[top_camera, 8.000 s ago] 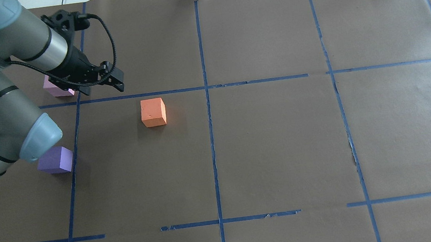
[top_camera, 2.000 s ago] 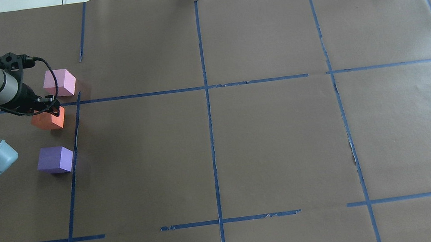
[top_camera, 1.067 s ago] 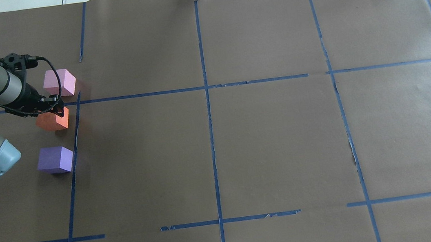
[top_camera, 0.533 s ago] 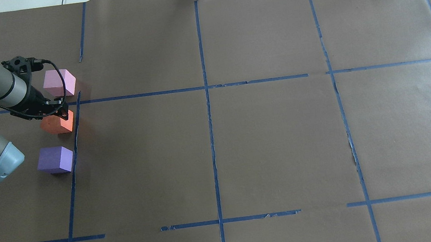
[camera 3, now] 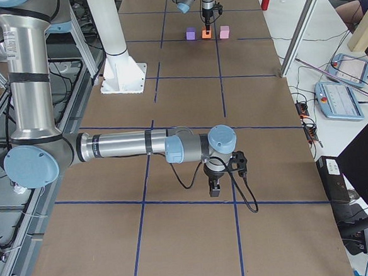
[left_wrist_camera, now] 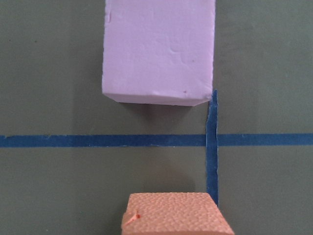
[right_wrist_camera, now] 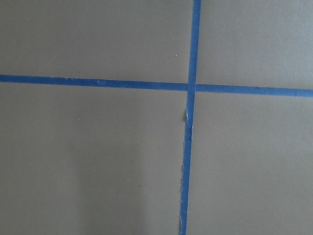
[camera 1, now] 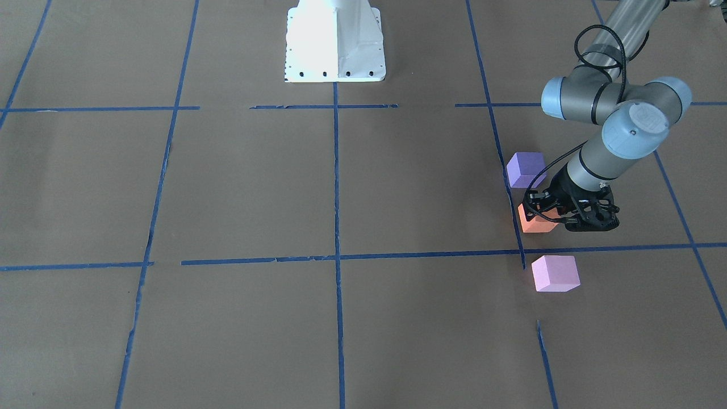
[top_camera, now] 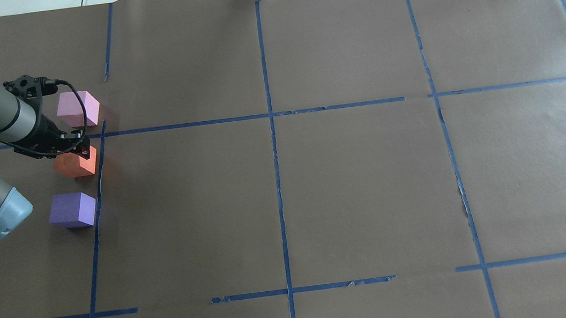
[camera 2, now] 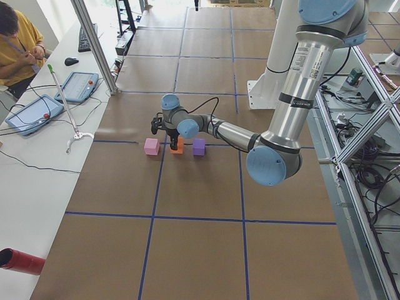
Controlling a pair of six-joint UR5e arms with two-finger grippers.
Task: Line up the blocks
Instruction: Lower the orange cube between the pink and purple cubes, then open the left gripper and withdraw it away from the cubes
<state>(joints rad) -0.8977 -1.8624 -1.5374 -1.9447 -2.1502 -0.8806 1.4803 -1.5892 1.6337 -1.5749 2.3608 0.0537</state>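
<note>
The orange block (top_camera: 76,165) has come from far off and now sits near the pink block (top_camera: 77,108), with the purple block (top_camera: 72,209) on its other side. Your left gripper (top_camera: 77,147) pinches the orange block's top between both fingers. You cannot tell how the right gripper (camera 3: 215,189) holds its fingers.

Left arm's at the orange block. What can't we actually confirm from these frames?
Left gripper hold on the orange block: in the overhead and front-facing views the gripper's own body covers where it meets the block.
Left wrist view: the bottom edge cuts off most of the orange block, and no fingers show.
</note>
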